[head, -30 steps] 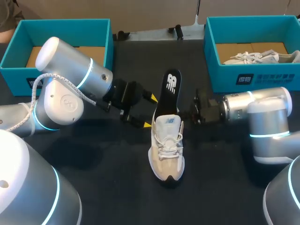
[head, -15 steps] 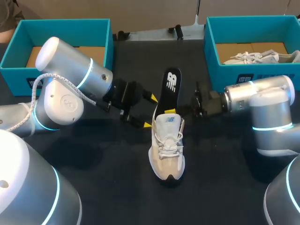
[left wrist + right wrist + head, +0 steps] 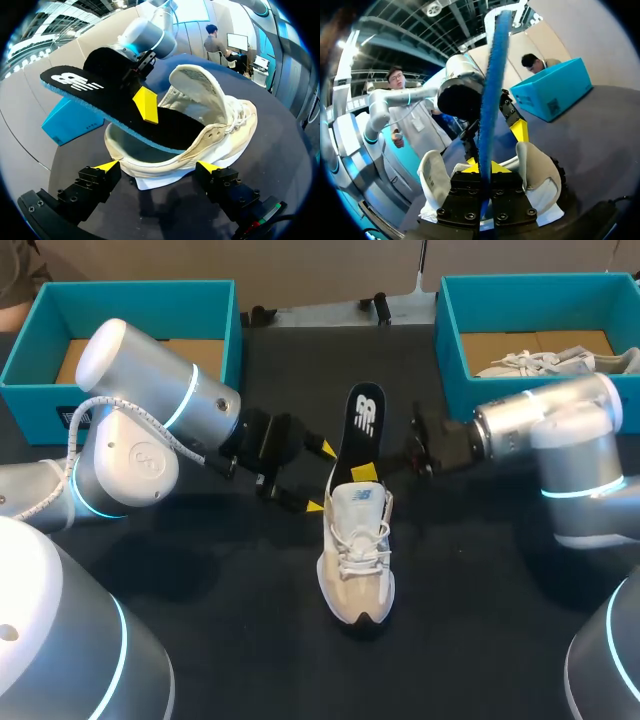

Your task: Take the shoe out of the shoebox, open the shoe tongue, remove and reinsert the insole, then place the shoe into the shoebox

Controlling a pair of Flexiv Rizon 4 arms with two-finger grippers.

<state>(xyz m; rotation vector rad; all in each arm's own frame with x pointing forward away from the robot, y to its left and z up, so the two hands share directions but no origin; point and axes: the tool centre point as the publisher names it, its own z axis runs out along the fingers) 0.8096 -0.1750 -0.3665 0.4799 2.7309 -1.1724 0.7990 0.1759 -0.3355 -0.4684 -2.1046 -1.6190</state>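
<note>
Head view, frame centre: your right gripper [image 3: 366, 472] pinches the insole [image 3: 365, 420] sticking out of the shoe [image 3: 357, 555]; your left gripper [image 3: 321, 477] stands apart at its heel.

Head overhead, wrists close, sharing shoe [image 3: 356, 560]

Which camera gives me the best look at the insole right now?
Left wrist view: the insole shows most of its black top, one end inside the shoe, the right gripper pinching it. The head view shows the insole foreshortened; the right wrist view shows only its blue edge.
</note>
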